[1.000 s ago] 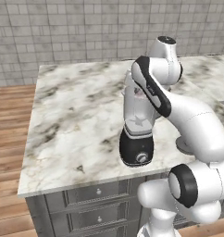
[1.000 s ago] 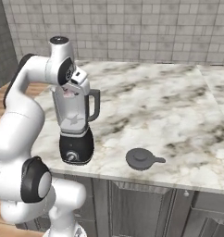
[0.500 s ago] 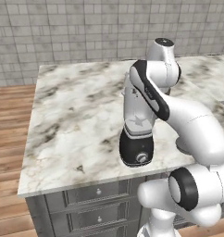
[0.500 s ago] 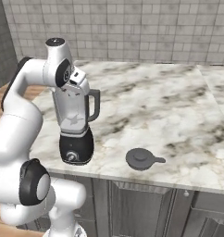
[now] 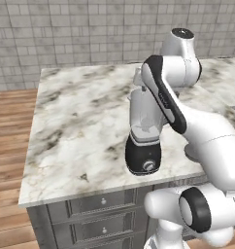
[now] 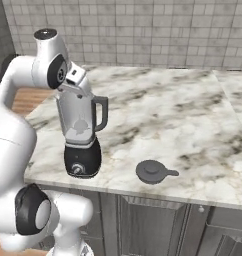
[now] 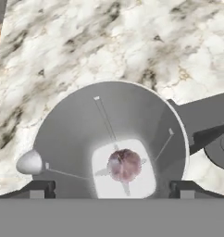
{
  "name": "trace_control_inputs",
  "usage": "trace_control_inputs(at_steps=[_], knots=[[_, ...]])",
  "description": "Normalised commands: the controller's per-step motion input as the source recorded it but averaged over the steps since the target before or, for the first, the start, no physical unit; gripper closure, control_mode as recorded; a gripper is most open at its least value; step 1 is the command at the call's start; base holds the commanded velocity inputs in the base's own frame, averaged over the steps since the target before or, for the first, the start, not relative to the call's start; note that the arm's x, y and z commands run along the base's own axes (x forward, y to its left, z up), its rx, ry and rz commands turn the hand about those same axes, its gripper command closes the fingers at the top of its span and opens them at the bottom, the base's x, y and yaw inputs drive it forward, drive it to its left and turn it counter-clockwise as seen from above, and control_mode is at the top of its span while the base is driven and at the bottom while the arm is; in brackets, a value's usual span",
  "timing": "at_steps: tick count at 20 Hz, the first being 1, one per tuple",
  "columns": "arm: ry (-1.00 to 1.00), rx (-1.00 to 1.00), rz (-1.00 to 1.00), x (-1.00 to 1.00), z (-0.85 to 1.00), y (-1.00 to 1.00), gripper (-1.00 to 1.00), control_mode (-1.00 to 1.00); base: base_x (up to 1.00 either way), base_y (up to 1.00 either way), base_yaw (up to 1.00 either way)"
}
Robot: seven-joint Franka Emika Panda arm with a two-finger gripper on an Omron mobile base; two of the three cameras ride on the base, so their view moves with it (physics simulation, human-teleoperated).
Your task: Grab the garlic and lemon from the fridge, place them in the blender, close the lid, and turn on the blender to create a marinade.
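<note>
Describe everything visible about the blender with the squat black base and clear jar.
The blender with the squat black base and clear tapered jar stands upright near the front edge of the marble counter. A round silver dial faces forward on the base; a dark handle runs down the jar's side. The jar is open, with no lid on it. Seen from above, a small round pinkish-brown item rests on the blades at the bottom. The small round dark grey lid lies apart on the counter.

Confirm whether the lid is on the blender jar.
No: the lid lies on the counter beside the blender, whose jar is open.
</note>
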Motion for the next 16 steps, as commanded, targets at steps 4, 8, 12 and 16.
trace_control_inputs(at_steps=[4,8,12,16], knots=[[-0.09,-0.02,0.0,-1.0,-0.12,0.0,-1.0,-1.0,0.0,0.0,0.0],[-0.09,-0.02,0.0,-1.0,-0.51,0.0,-1.0,-1.0,0.0,0.0,0.0],[-0.01,-0.07,0.0,-1.0,-0.7,0.18,-1.0,-1.0,0.0,0.0,0.0],[0.04,-0.1,0.0,-0.8,-0.74,0.28,-1.0,-1.0,0.0,0.0,0.0]])
